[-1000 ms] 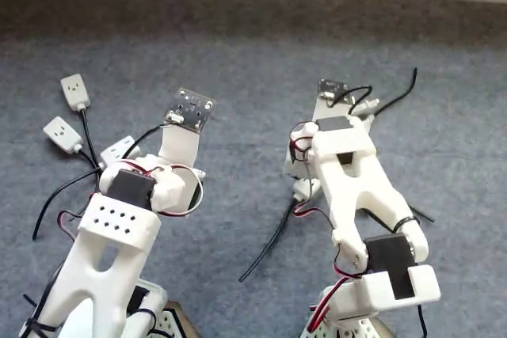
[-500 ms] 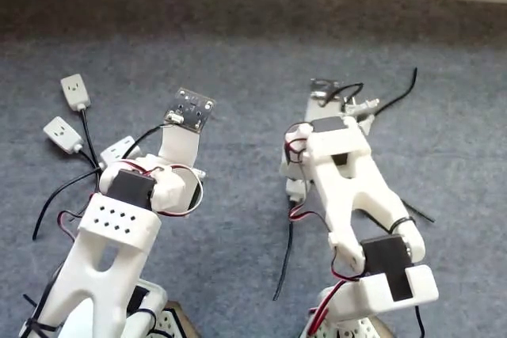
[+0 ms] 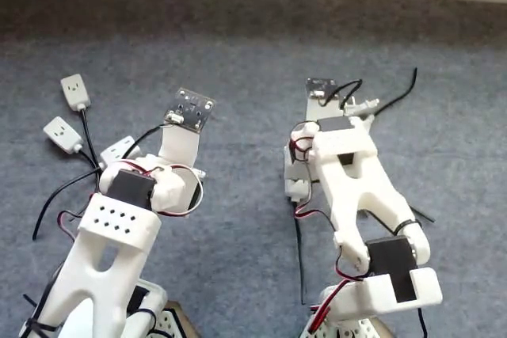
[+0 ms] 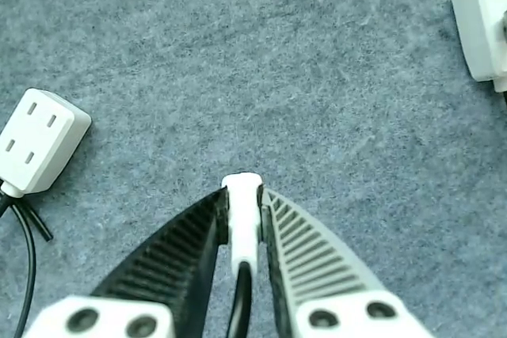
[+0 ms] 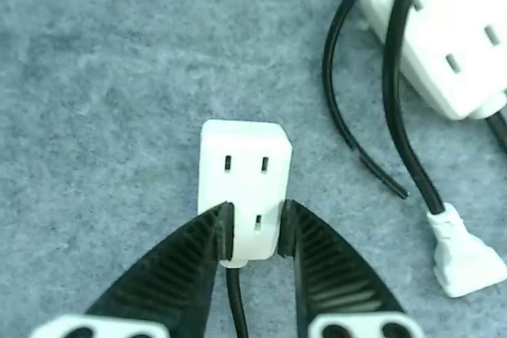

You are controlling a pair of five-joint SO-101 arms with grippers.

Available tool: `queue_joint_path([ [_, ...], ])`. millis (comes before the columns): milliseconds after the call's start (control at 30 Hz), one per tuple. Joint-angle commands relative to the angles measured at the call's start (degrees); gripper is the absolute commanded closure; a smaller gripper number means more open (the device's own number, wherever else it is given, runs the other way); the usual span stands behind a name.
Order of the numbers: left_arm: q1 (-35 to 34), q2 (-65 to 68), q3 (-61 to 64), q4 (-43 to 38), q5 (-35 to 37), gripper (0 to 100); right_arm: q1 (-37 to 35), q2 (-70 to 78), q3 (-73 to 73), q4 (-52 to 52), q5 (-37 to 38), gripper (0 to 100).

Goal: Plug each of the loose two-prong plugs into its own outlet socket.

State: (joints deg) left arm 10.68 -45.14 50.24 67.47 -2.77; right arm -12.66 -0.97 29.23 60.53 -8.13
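We see the left end effector (image 4: 243, 197) closed on a white plug (image 4: 242, 231), its black cord running back between the fingers. It hangs over the grey worktop (image 4: 238, 53) between two separate sockets, the near socket (image 4: 36, 142) and the far socket (image 4: 482, 25). The right end effector (image 5: 255, 215) grips the cord end of a third socket (image 5: 242, 156), which lies face up. Near it we note a larger socket block (image 5: 451, 29) and a loose plug (image 5: 458, 260). In the high view, the left-edge sockets (image 3: 75, 91) lie side by side.
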Motion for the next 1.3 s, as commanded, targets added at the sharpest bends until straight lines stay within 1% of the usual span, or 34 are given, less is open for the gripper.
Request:
queue_joint_path([
  [0,0.84,-1.63,-0.31,-1.32,-0.53,99,2.51,0.04,0.48,-0.75,2.11,89.9],
  [100,0.84,-1.63,-0.31,-1.32,-0.53,99,2.51,-0.04,0.40,-0.75,2.11,89.1],
  [233,0.84,-1.63,-0.31,-1.32,-0.53,99,2.42,-0.40,0.31,-0.75,1.93,79.9],
  [300,0.84,-1.63,-0.31,-1.32,-0.53,99,2.42,-0.40,0.31,-0.75,2.02,77.0],
  [400,0.84,-1.63,-0.31,-1.32,-0.53,99,2.15,-0.57,0.31,-0.75,1.85,77.0],
  [600,0.84,-1.63,-0.22,-2.55,-0.53,99,-2.07,-1.89,-0.13,-1.45,1.67,77.0],
  [833,0.84,-1.36,-0.13,-2.90,-0.53,99,-1.80,-14.64,1.01,-0.13,1.67,77.0],
  [967,0.84,-1.36,-0.13,-2.90,-0.53,99,-3.12,-20.26,3.74,0.22,1.67,77.0],
  [1100,0.84,-1.36,-0.13,-2.81,-0.53,99,-4.70,-19.65,5.85,-0.48,1.23,77.0],
  [1267,0.84,-1.36,-0.13,-2.81,-0.53,99,-4.79,-13.85,7.60,-6.81,-2.73,77.0],
])
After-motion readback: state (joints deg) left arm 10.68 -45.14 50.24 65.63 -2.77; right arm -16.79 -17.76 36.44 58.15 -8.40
